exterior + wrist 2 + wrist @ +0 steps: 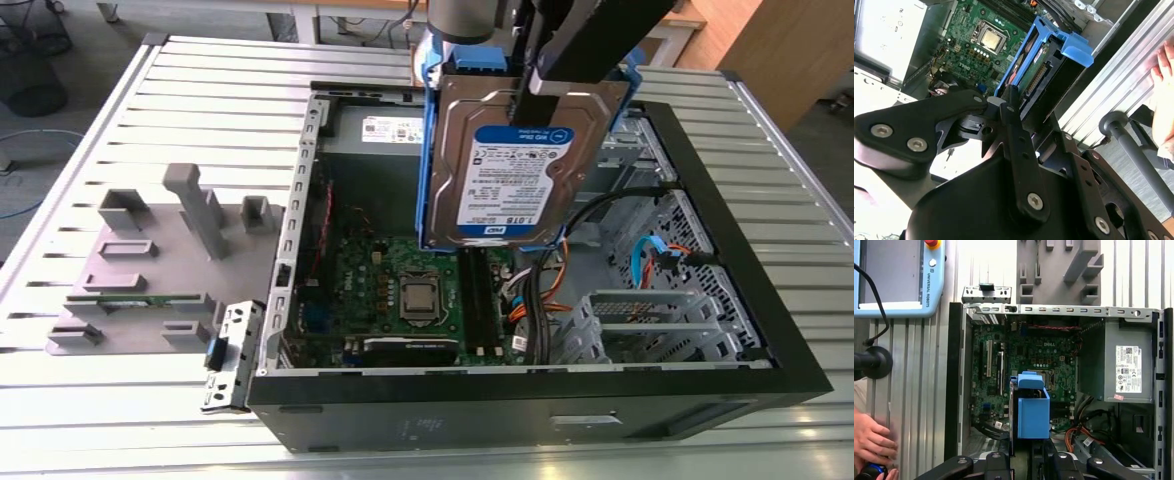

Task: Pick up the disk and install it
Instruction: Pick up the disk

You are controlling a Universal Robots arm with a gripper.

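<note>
The disk (514, 170), a silver-grey drive with a white-and-blue label and blue side rails, hangs upright above the open computer case (747, 390). My gripper (537, 100) is shut on its upper part, with one black finger (550, 85) across the labelled face. In the second wrist view the disk (1035, 70) sticks out beyond the finger (1013, 112), over the motherboard. In the first wrist view the disk's blue rail (1033, 412) stands just ahead of the gripper (1029, 457), above the case's middle.
Inside the case are the motherboard (1024, 360), a grey power supply (1124, 365), cables (627, 205) and a metal drive cage (654, 320). A grey fixture (147, 260) lies at the exterior view's left. A pendant (899, 275) and a person's hand (871, 440) lie beside the case.
</note>
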